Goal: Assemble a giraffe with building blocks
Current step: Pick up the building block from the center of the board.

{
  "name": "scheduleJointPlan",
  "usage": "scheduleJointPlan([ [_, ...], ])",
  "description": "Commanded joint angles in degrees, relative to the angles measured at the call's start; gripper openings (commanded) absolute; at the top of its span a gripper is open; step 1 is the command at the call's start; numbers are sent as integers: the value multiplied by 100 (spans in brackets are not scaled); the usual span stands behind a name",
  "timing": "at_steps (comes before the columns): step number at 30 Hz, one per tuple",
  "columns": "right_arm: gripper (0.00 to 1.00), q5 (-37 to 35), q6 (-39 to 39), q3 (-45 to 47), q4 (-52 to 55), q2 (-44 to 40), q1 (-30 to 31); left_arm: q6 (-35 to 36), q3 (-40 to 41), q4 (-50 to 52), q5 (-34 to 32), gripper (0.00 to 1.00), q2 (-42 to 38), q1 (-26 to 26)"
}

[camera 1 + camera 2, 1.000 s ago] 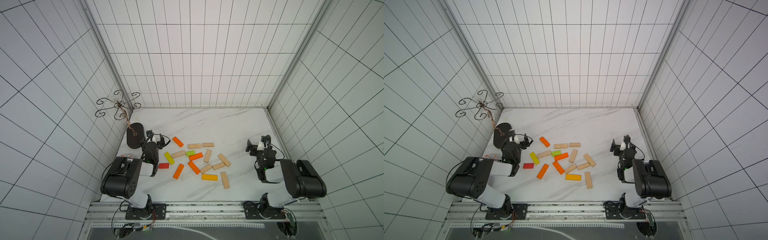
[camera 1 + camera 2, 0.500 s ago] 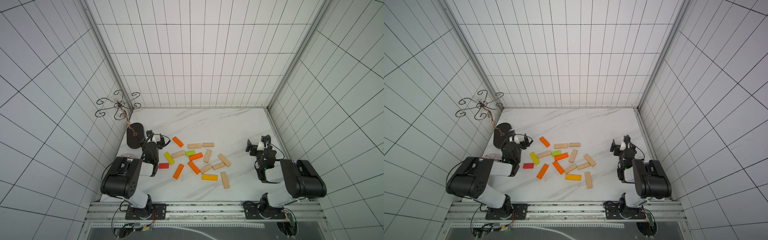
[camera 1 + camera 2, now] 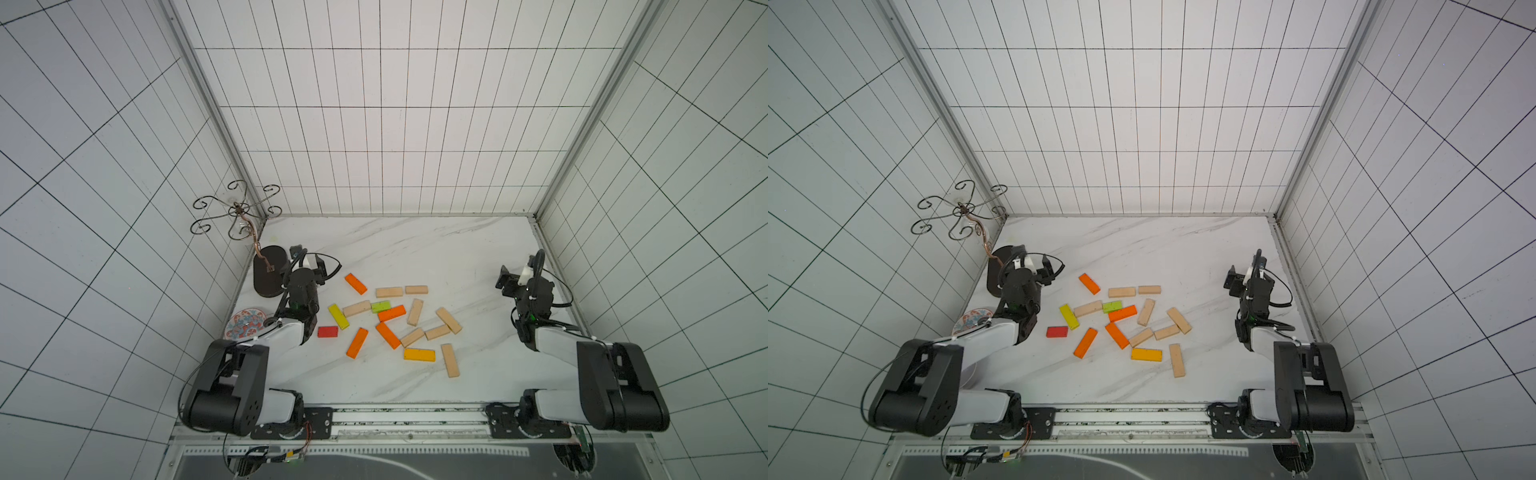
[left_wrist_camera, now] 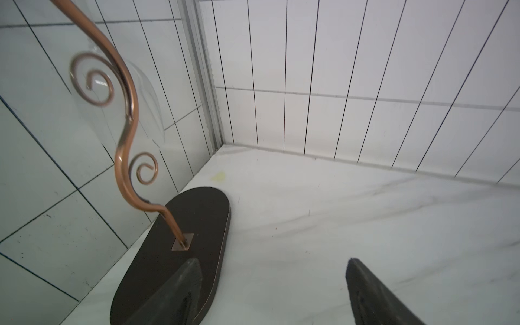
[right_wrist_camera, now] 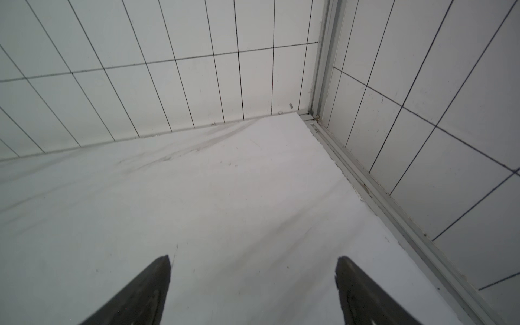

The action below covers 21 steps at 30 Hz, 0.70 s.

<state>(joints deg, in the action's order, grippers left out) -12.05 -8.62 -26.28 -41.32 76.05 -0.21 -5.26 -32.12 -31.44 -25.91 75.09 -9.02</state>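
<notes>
Sixteen building blocks [image 3: 391,313] by my count, all lying flat in a loose scatter around the middle of the marble table [image 3: 415,249], a bit closer to the near edge than the far one. Quick rundown for you: the red block [image 3: 327,331] sits nearest your left arm, one orange block [image 3: 355,283] is the farthest out toward the far edge, and the lime green block [image 3: 380,306] is tucked right between a pale wood bar and another orange one. Closest to the near edge you've got a pale wood block [image 3: 450,360] with the yellow block [image 3: 419,354] just beside it. Your left gripper [image 4: 272,261] is off by the left edge with its fingers spread and nothing between them, right next to the dark oval stand base [image 4: 197,208] with the curly copper stem [image 4: 123,157]. In the wrist view one fingertip overlaps that base, but I can't tell if it touches. The round patterned plate [image 3: 245,324] is on the left edge too, partly hidden behind that arm. Your right gripper [image 5: 253,257] is over by the right edge, jaws spread wide over bare marble, pointed at the far right corner and well apart from the blocks.
</notes>
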Motion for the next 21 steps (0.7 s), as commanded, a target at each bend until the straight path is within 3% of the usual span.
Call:
scheduleJointPlan([
  [1, 88, -357, -1339, -1520, 2531, -391, 208, -807, -943, 2164, -323, 81, -650, -47],
  [4, 84, -469, -1817, -2446, 3935, -319, 706, -1191, -1731, 3719, 285, 81, -984, -126],
  [10, 84, -663, -2615, -3889, 6505, 260, 1948, -1344, -2251, 5350, 1257, 81, -1549, -515],
  [16, 79, -240, -2909, -3684, 7167, 94, 2926, -1310, -2424, 6730, 1814, 79, -1840, -1217],
  [21, 74, 231, -3053, -3526, 7431, 271, 3651, -1768, -2131, 7348, 1882, 79, -2222, -1849],
])
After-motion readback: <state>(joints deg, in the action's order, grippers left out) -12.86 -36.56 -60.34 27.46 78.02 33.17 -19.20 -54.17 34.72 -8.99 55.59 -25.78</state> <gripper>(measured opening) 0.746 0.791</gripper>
